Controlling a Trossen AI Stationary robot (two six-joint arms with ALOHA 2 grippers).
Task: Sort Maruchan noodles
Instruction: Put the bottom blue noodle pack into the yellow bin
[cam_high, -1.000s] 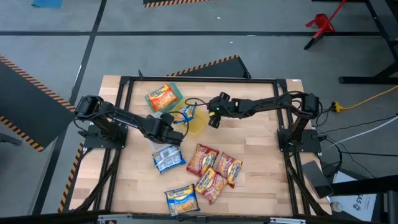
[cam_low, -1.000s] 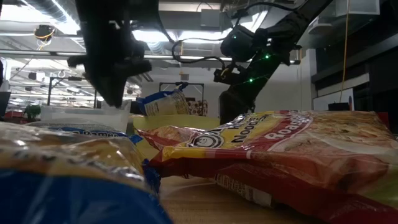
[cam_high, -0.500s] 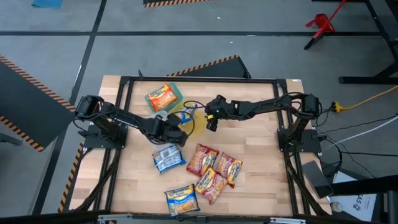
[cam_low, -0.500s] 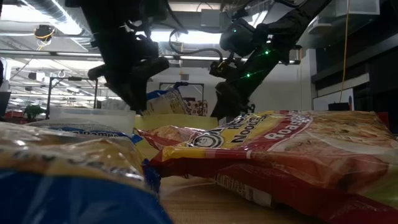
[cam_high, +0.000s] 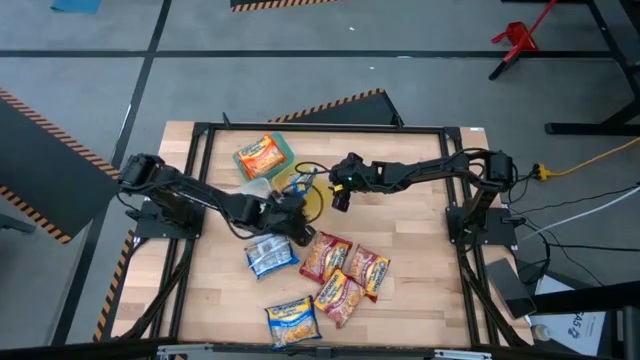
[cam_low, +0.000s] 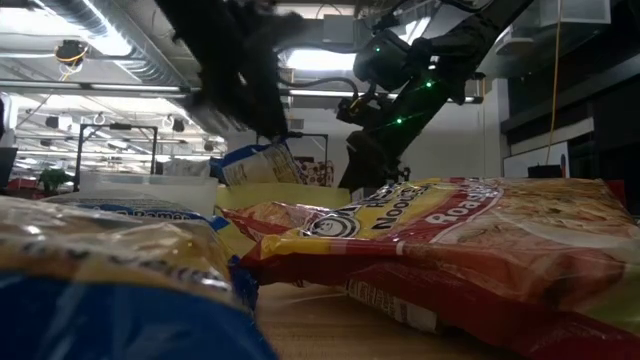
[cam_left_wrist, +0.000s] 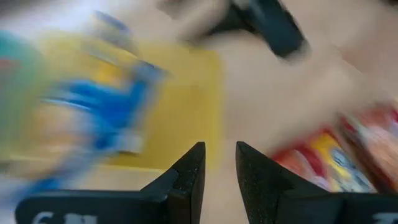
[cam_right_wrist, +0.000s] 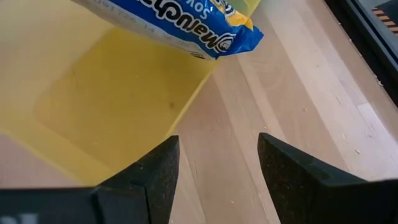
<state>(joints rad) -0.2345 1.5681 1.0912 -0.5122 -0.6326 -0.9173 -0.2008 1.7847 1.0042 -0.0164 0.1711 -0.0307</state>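
Observation:
A blue-and-white Maruchan packet (cam_high: 300, 183) (cam_right_wrist: 180, 18) leans in the yellow container (cam_high: 318, 203) (cam_right_wrist: 112, 106), one end over its rim. My right gripper (cam_high: 340, 198) (cam_right_wrist: 217, 155) hovers open at the container's right edge. My left gripper (cam_high: 298, 228) (cam_left_wrist: 219, 168) hangs above the table between the yellow container and the red-brown packets (cam_high: 325, 255), its fingers a narrow gap apart with nothing between them. An orange packet (cam_high: 262, 155) lies in the green container. More packets lie on the table: blue-and-white (cam_high: 270, 255), red-brown (cam_high: 368, 268) (cam_high: 338, 295), blue-and-yellow (cam_high: 292, 320).
A clear container (cam_high: 255, 190) stands left of the yellow one, partly under my left arm. Black frame rails (cam_high: 320, 128) run along the table's edges. Bare wood (cam_high: 410, 230) shows to the right of the packets. In the low view, packets (cam_low: 430, 240) fill the foreground.
My left gripper has swung from beside the clear container toward the table's right and near edge, ending high above the gap between the yellow container and the red-brown packets. My right gripper has shifted slightly toward the left over the yellow container's edge, then held still. The packets have stayed put.

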